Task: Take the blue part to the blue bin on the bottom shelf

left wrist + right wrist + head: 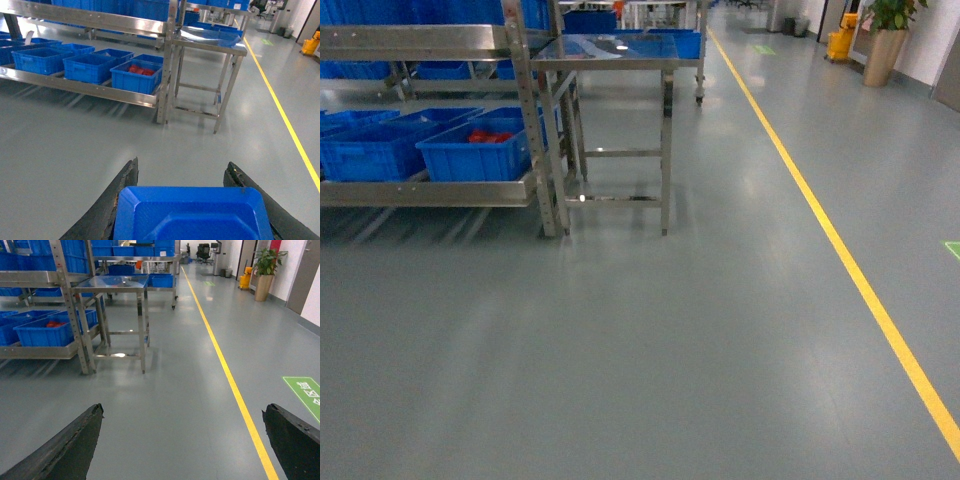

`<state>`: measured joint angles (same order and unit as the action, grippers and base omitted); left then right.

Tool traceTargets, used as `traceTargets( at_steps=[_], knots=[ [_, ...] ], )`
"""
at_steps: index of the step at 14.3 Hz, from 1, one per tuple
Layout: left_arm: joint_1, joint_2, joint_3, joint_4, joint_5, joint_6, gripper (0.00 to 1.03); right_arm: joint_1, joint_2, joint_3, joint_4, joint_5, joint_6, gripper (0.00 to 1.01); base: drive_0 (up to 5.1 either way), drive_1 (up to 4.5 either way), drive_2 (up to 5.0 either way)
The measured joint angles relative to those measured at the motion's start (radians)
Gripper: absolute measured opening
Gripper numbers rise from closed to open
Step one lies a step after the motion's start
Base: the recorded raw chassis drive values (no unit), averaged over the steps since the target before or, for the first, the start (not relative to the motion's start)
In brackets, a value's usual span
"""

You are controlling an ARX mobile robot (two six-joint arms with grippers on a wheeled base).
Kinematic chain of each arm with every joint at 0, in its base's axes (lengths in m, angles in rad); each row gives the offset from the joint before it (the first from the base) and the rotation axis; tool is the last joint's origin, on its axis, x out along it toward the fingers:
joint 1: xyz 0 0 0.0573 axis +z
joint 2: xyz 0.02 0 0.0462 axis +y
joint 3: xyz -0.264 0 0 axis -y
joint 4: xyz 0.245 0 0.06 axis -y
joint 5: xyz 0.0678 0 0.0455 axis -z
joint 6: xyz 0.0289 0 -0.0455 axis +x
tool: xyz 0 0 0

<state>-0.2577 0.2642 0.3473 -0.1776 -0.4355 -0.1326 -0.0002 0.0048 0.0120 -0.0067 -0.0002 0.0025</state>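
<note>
The blue part [192,215], a flat blue plastic piece with bevelled corners, sits between the black fingers of my left gripper [183,166], which is shut on it above the grey floor. The bottom shelf [75,86] of the steel rack lies ahead on the left and carries several blue bins. Its rightmost blue bin [135,77] holds red pieces, and the blue bin [89,67] beside it looks empty. My right gripper [183,410] stands open with only floor between its fingers. Neither gripper shows in the head view, where the bottom shelf [420,190] and a blue bin [475,155] sit at the left.
A small steel table [620,60] stands right of the rack, its legs next to the rack's corner post [532,130]. A yellow floor line [840,250] runs along the right. A potted plant [265,270] and yellow bucket [840,42] stand far back.
</note>
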Motion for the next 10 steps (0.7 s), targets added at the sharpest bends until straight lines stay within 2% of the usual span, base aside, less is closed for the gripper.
traceTargets(
  at_steps=[10],
  knots=[
    [0.000, 0.000, 0.000, -0.002, -0.002, 0.000, 0.43, 0.000, 0.000, 0.000, 0.000, 0.000, 0.000, 0.98, 0.0, 4.21, -4.1]
  ],
)
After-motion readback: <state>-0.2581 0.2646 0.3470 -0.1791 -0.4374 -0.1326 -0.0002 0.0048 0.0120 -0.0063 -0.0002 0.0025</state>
